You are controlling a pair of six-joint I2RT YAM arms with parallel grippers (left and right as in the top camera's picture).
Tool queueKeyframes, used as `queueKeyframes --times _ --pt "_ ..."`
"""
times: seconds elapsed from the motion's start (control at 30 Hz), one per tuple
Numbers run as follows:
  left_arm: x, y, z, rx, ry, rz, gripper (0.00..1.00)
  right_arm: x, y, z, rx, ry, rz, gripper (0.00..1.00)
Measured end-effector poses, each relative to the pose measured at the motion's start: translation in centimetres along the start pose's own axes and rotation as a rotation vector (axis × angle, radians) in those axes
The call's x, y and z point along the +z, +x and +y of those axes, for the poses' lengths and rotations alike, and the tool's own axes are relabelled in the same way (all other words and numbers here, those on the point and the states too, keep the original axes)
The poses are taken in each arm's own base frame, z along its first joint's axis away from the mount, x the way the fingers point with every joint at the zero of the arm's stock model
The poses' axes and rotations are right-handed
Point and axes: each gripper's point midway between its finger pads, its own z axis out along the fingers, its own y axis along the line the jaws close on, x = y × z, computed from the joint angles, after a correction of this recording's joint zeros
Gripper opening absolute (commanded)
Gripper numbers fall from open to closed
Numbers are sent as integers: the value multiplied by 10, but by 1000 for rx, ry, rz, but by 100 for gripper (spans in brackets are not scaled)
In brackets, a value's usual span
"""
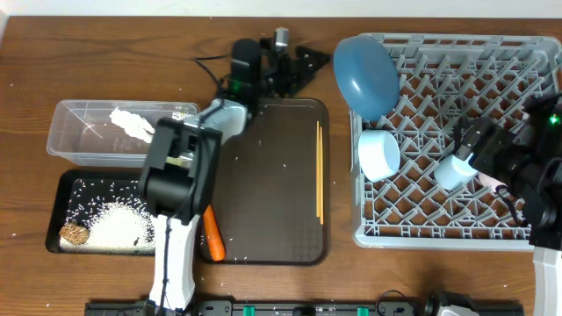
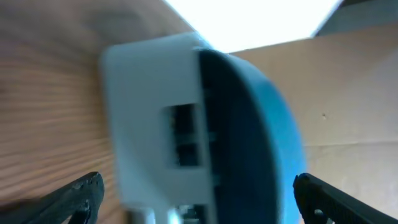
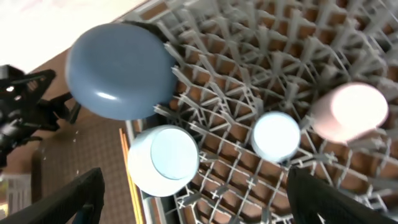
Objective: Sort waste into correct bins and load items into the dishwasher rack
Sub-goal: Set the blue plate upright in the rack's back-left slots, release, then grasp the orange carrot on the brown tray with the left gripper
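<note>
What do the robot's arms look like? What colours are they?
Both are mostly black and made of chunky, blocky parts, with some smooth white tube-like sections. The left arm has a thin black cable running to its base. The right arm shows a tiny green light. Each ends in two flat black fingers with blunt tips.

- Rack (image 1: 439,239) at right, holding plate (image 1: 365,75), bowl (image 1: 378,154) and cup (image 1: 455,171).
- Serving tray (image 1: 263,175) at centre: chopsticks (image 1: 320,171) along its right edge, carrot (image 1: 214,239) at its near-left corner.
- Tub (image 1: 75,140) far left with tissue (image 1: 132,123); shallow tray (image 1: 54,211) nearer, holding rice (image 1: 114,226).
</note>
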Motion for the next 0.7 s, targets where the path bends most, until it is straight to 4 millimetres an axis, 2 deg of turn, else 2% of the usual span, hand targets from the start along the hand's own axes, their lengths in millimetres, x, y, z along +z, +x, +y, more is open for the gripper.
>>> queueKeyframes --times 0.13,0.23,0.33,0.43,0.5,0.6,0.7 --pt "-29 2 29 -53 -140 39 98 0 1 9 -74 -53 7 87" --pt "-58 9 39 -61 -287 55 98 -1 3 15 -107 -85 14 87" --pt "-92 20 27 -7 -457 64 98 -1 3 19 -125 -112 16 87" --pt "-126 36 -6 116 -610 72 98 -2 3 23 -136 -131 14 87" --pt "-151 54 -28 201 -727 92 98 -2 2 24 -142 -138 9 87" --pt "-185 87 -49 278 -880 143 98 -2 1 25 -145 -145 7 87" --pt "-221 120 -55 291 -1024 223 97 -2 1 26 -147 -151 6 87"
